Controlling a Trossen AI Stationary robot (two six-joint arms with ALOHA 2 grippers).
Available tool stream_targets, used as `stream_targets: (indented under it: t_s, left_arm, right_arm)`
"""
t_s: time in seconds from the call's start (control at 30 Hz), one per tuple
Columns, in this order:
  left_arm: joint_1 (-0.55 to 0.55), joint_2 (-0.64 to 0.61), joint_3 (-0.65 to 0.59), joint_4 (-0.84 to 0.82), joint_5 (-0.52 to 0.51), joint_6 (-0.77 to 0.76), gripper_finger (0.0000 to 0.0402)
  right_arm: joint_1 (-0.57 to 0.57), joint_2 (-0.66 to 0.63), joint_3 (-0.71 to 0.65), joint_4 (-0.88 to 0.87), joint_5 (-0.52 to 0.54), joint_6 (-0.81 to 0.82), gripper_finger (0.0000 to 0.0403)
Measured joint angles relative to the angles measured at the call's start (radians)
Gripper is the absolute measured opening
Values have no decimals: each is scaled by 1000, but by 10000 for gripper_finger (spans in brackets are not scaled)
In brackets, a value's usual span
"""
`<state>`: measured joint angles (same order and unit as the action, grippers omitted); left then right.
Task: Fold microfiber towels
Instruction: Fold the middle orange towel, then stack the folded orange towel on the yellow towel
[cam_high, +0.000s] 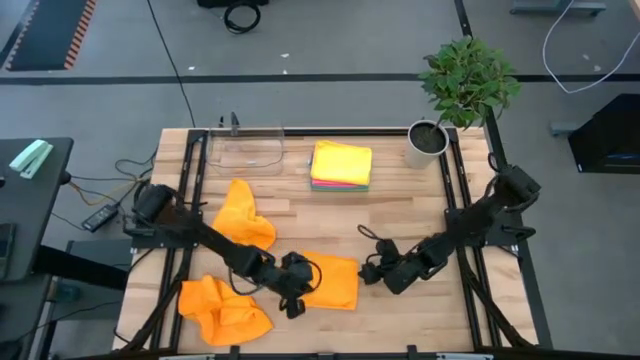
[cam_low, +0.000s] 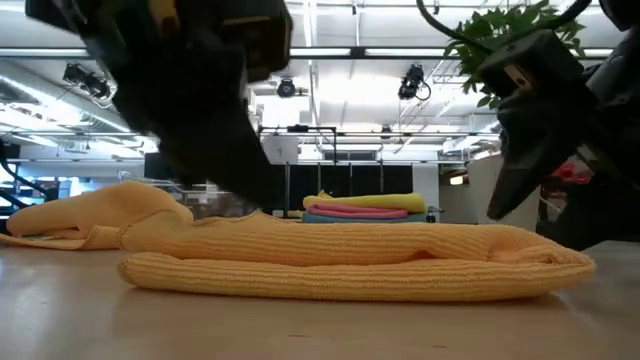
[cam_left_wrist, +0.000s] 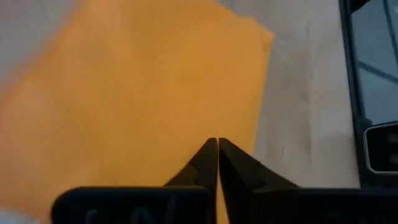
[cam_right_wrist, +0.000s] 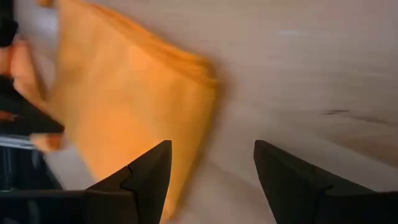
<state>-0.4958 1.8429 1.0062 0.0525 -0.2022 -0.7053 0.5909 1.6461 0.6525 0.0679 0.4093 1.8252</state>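
The high view looks straight down on the whole wooden table (cam_high: 400, 215) and both arms, while the low view sits at tabletop height, close against the folded orange towel (cam_low: 350, 262), facing the room behind. Each wrist view looks closely past its own fingers at that same towel (cam_left_wrist: 143, 93) (cam_right_wrist: 124, 112), which all four views share.

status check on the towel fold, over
Left gripper shut, over the folded orange towel. Right gripper open beside it, empty. Nothing in the way.

Folded orange towel (cam_high: 335, 282) lies flat on table.
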Motion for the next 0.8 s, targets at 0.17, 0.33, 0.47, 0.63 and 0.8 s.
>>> stream_targets:
  t_s: [0.17, 0.33, 0.47, 0.63, 0.8]
  left_arm:
    - [-13, 50, 27, 14, 28, -38, 25]
    - [-34, 76, 37, -15, 80, -53, 35]
    - [-48, 103, 36, -18, 148, -86, 20]
    - [-58, 82, 41, 3, 223, -63, 8]
    - [-33, -20, 47, -40, 249, -45, 29]
  right_arm:
    - [8, 59, 22, 31, 5, 4, 235]
    - [-8, 86, 40, 39, 33, 5, 235]
    - [-30, 126, 55, 81, 27, 8, 235]
    - [-57, 157, 74, 125, 22, -25, 235]
    - [-70, 167, 98, 121, 15, -72, 233]
